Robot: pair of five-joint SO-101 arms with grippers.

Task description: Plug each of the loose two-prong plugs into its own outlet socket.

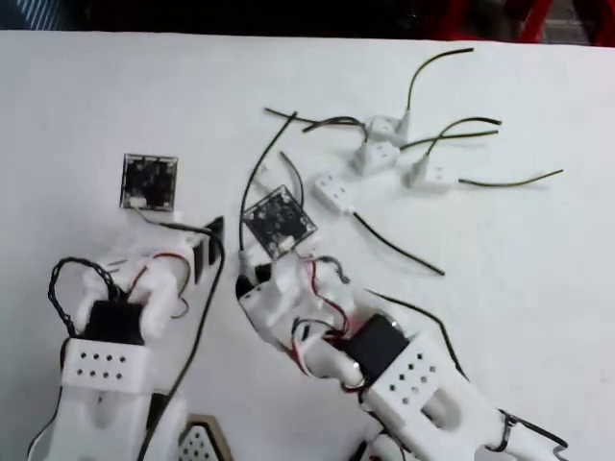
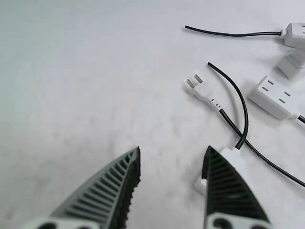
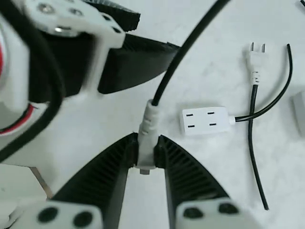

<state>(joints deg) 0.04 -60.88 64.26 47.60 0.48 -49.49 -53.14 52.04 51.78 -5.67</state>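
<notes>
White table [image 1: 86, 86], four white outlet sockets [image 1: 373, 156] bunched at 1 o'clock, thin black wires [image 1: 399, 252] trailing from them, left arm [image 1: 106, 365] at 7 o'clock, right arm [image 1: 404, 375] at 5 o'clock, small white plug [image 1: 243, 256] near the middle, just beside the right arm

Mostly hidden between fingers [image 3: 183, 167] of right tool [image 3: 147, 139]: prong end of plug [image 3: 147, 125]. Cut off by picture edge: outlet socket [image 2: 296, 34]. Half hidden behind finger of left tool [image 2: 171, 151]: white connector [image 2: 234, 155], kind unclear.

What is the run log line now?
right claw: shut on plug | left claw: open | outlet: some sockets free
</notes>
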